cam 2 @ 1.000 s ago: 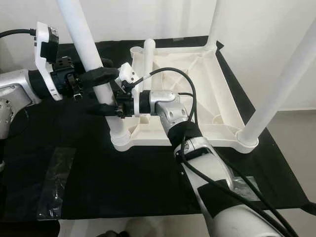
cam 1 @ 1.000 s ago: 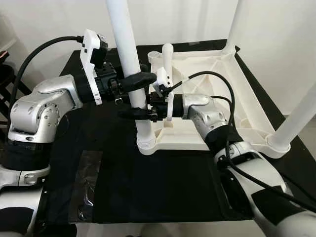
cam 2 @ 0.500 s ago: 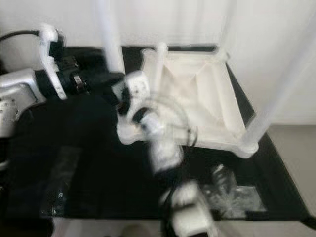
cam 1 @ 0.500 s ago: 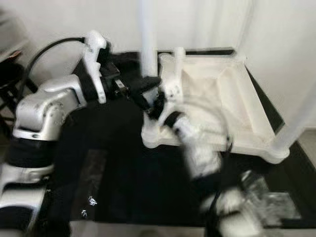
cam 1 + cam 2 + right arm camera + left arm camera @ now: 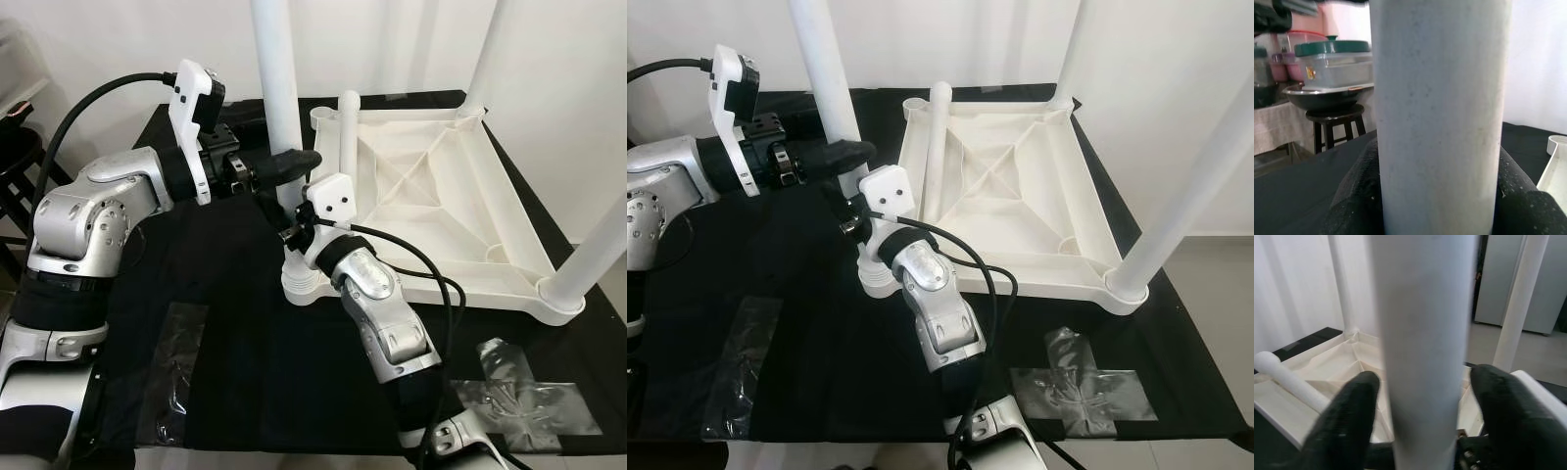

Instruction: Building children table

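Seating the near-left leg (image 5: 277,88) into its corner socket (image 5: 299,284) looks like the step in hand — both grippers are on the same white tube. The left gripper (image 5: 284,166) comes in from 9 o'clock; in its wrist view the fingers (image 5: 1347,423) stand either side of the leg with slim gaps, so around it, not pinching. The right gripper (image 5: 294,217) sits lower, just above the socket, its fingers (image 5: 1359,196) pressed tight on the tube. The tabletop (image 5: 431,211) lies upside down on the black cloth (image 5: 235,362), white moulded plastic, ribs crossing diagonally at centre. Legs stand at 12 to 1 o'clock (image 5: 487,54) and at 4 o'clock (image 5: 593,245); the fourth leg (image 5: 348,132) lies loose along the frame's left edge. Next move likely needs a straight downward push or twist — keep the tube vertical.
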Available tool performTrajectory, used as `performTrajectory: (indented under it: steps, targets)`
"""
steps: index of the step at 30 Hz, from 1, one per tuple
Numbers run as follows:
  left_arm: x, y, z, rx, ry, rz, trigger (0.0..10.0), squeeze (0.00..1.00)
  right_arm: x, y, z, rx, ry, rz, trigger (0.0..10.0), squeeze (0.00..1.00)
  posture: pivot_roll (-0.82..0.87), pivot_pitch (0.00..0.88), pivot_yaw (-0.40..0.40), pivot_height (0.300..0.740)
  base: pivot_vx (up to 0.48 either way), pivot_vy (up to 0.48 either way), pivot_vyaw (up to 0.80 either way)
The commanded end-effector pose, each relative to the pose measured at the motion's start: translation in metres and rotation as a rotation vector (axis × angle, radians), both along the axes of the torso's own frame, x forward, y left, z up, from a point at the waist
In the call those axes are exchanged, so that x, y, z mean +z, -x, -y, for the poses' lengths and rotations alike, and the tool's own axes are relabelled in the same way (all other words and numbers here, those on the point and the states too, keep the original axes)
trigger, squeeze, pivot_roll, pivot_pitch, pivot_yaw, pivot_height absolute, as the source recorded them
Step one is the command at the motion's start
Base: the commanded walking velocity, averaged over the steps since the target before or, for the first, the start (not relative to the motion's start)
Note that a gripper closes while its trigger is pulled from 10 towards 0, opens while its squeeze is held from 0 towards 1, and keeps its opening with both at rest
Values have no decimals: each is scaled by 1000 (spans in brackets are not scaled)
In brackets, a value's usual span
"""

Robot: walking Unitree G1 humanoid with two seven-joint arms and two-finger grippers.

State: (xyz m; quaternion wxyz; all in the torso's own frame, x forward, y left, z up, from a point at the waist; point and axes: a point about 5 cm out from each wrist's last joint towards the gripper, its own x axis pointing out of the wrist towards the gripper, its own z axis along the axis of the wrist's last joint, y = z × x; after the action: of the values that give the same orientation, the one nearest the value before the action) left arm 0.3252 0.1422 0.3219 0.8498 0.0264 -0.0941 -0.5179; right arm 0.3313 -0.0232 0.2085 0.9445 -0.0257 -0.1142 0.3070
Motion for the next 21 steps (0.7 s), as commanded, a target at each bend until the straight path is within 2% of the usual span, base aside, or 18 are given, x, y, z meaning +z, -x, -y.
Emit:
performTrajectory:
  steps: [1, 2, 5, 6, 8, 9, 10, 12, 13, 14, 15, 21]
  targets:
    - [1, 2, -2, 0, -15, 9, 0, 0, -31, -2, -12, 25, 45, -186, 10000, 0, -9, 117, 52, 740, 0, 0, 0]
    - [2, 2, -3, 0, -17, 9, 0, 0, -25, 0, -12, 21, 51, -177, 10000, 0, -3, 115, 51, 740, 0, 0, 0]
    - [3, 3, -3, 0, -19, 11, 0, 0, -14, -1, -12, 113, 61, -154, 10000, 0, -4, 113, 50, 740, 0, 0, 0]
    - [3, 3, -3, -2, -19, 13, 0, 0, -5, -3, -12, 216, 69, -127, 10000, 1000, -2, 111, 49, 740, 0, 0, 0]
    - [3, 3, -3, -6, -22, 16, 0, 0, 12, -12, -6, 388, 75, -62, 10000, 1000, -2, 109, 49, 740, 0, 0, 0]
    - [3, 3, -3, -6, -22, 16, 0, 0, 12, -12, -6, 388, 75, -62, 10000, 1000, -2, 109, 49, 740, 0, 0, 0]
    - [3, 3, -3, -7, -22, 16, 0, 0, 22, -16, -2, 483, 86, -28, 10000, 1000, -1, 108, 53, 740, 0, 0, 0]
    - [3, 4, -3, -11, -26, 16, 0, 0, 32, -24, 5, 594, 117, -9, 10000, 1000, 1, 110, 53, 740, 0, 0, 0]
    - [3, 4, -3, -11, -26, 16, 0, 0, 32, -24, 5, 594, 117, -9, 10000, 1000, 1, 110, 53, 740, 0, 0, 0]
    - [3, 4, -3, -13, -27, 16, 0, 0, 35, -28, 9, 667, 168, -5, 10000, 1000, 1, 110, 53, 740, 0, 0, 0]
    - [3, 5, -3, -15, -29, 16, 0, 0, 35, -30, 11, 701, 198, -12, 10000, 0, 7, 109, 56, 740, 0, 0, 0]
    - [4, 5, -3, -19, -33, 15, 0, 0, 37, -36, 10, 745, 218, -51, 10000, 0, 11, 109, 56, 740, 0, 0, 0]
